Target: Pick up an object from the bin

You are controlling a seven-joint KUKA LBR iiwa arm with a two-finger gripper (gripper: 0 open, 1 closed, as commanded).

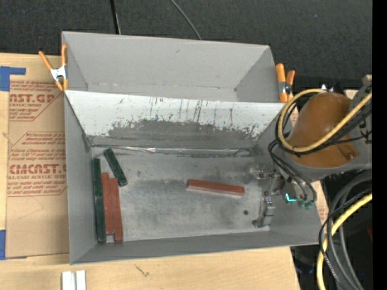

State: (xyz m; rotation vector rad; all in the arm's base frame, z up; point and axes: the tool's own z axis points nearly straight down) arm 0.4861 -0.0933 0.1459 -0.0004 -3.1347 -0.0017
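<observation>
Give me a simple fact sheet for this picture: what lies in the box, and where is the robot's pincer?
Container: grey metal bin
Middle of floor: flat red-brown bar, lying nearly crosswise
Left wall: long dark green strip with a red-brown strip right beside it
Upper left: short dark green piece, tilted, at the top ends of those two strips
Pincer: low at the bin's right end
Nearest thing to pincer: the flat red-brown bar, apart from it
</observation>
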